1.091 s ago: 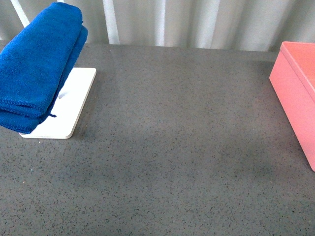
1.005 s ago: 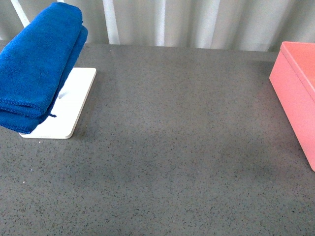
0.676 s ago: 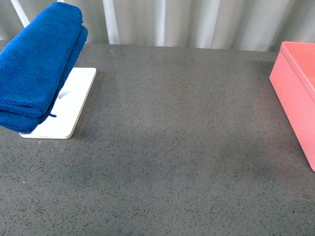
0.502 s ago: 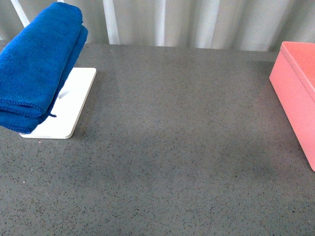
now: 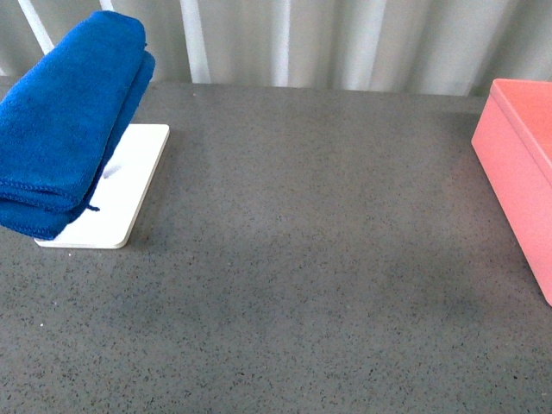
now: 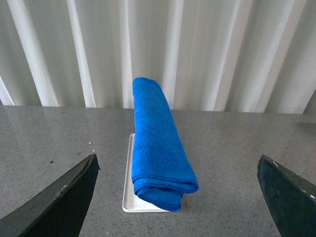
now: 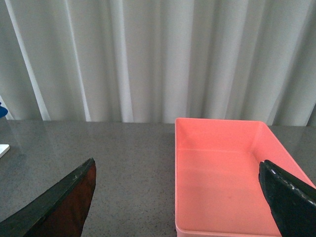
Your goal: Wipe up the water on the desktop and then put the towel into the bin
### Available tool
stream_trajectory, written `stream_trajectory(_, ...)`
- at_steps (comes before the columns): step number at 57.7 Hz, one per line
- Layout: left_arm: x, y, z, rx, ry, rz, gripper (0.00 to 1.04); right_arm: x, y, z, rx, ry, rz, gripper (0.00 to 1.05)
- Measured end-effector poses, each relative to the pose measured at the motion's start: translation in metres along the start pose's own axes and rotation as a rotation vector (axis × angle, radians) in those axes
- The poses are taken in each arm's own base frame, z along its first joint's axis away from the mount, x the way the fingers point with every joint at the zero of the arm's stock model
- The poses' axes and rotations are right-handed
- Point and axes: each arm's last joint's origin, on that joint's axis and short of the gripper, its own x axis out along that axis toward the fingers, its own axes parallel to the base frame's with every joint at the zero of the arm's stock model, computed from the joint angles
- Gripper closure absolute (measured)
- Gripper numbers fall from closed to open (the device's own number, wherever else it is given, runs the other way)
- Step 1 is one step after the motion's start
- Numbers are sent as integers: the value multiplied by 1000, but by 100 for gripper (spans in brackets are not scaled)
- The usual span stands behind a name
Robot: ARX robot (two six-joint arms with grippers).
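Pickup is calling for a centred pinch through every layer: left gripper [image 6: 177, 159] and right gripper [image 7: 177, 162] are gaping empty, and the folded bright blue microfibre towel [image 6: 158, 148] is lying over a flat white tray [image 5: 125, 194] at the robot's left.

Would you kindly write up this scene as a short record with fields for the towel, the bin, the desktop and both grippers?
towel: folded, lying over the white tray, at the left; not held
bin: at the right, nothing inside
desktop: no water that I can make out
left gripper: open, facing the towel, holding nothing
right gripper: open, facing the bin, holding nothing
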Motion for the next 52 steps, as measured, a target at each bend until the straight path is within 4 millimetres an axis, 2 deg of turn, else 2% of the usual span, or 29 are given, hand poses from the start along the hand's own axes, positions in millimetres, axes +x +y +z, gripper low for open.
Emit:
stream_trajectory(19,0,0,0,0,0,0,7,0,0,0,0,0,0,7)
stream_trajectory(21,1,0,-2,-50,59,3,7,0,0,0,0,0,0,7)
stream_trajectory(24,4,0,-5,-188,249,22,7,0,0,0,0,0,0,7)
stream_trajectory(29,15,0,-6,-321,329,50,7,0,0,0,0,0,0,7)
stream_trajectory(33,30,1,5,-363,326,27,7,0,0,0,0,0,0,7)
stream_trajectory(37,52,3,24,-381,309,-17,7,0,0,0,0,0,0,7)
stream_trajectory(44,114,2,57,-274,331,-62,7,0,0,0,0,0,0,7)
stream_trajectory(52,180,-2,62,-129,464,-85,7,0,0,0,0,0,0,7)
